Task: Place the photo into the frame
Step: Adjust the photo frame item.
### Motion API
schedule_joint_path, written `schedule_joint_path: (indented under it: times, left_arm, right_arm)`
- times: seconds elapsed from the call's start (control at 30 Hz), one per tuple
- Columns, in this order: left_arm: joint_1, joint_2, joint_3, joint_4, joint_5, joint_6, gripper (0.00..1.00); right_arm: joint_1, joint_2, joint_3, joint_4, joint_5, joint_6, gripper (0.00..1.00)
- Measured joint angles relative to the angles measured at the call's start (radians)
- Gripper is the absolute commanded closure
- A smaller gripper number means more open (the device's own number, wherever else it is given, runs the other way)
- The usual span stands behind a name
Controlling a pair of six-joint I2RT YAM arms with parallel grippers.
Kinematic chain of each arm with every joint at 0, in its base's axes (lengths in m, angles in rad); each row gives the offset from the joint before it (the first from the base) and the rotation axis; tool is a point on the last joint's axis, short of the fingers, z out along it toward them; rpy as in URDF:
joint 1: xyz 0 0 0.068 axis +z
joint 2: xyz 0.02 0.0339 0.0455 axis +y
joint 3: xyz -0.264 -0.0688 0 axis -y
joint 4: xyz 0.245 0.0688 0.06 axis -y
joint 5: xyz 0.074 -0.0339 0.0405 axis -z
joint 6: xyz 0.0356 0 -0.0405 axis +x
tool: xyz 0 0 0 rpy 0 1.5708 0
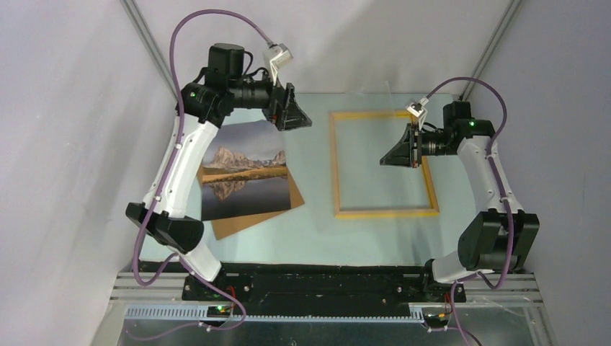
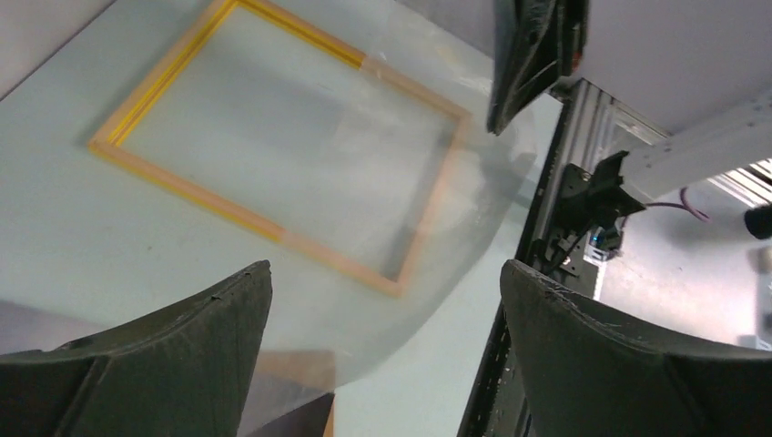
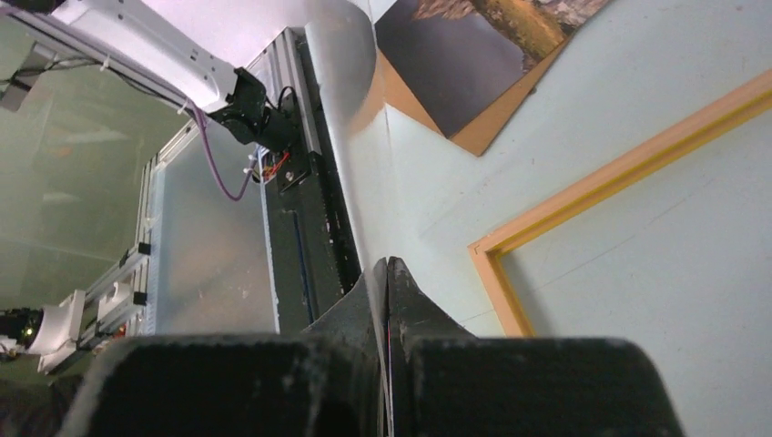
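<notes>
The photo, a mountain mirrored in a lake, lies face up on a brown backing board at the left. The yellow-edged frame lies flat on the mat at the centre right. My left gripper is open and empty, raised above the photo's far right corner. My right gripper hovers over the frame's right part and is shut on a thin clear sheet that curves away from its jaws. In the left wrist view the sheet veils part of the frame. The photo and the frame show in the right wrist view.
The pale green mat covers the table. A black rail with the arm bases runs along the near edge. Grey walls and metal posts close in the back and sides. The backing board's corner sticks out beside the photo.
</notes>
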State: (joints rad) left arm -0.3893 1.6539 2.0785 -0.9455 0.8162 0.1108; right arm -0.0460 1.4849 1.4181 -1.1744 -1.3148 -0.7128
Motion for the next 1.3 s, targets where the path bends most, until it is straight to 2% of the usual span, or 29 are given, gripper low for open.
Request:
schedule_joint_path:
  times: [0.3, 0.57, 0.8, 1.0, 1.3]
  left_arm:
    - [0.101, 0.0, -0.028, 0.013, -0.122, -0.105, 0.0]
    - [0.169, -0.001, -0.221, 0.105, -0.165, -0.202, 0.0]
    - [0.172, 0.009, -0.366, 0.214, -0.095, -0.285, 0.0]
    - [0.171, 0.055, -0.412, 0.341, -0.002, -0.348, 0.0]
    - [0.141, 0.151, -0.429, 0.466, 0.056, -0.406, 0.01]
  right_arm:
    - [-0.031, -0.011, -0.034, 0.245, 0.048, 0.307, 1.0]
    - [-0.048, -0.011, -0.057, 0.391, 0.052, 0.498, 1.0]
    - [-0.061, -0.015, -0.066, 0.531, 0.042, 0.676, 1.0]
    - [-0.066, -0.049, -0.105, 0.681, 0.028, 0.845, 1.0]
    - [-0.067, -0.077, -0.154, 0.915, 0.0, 1.073, 1.0]
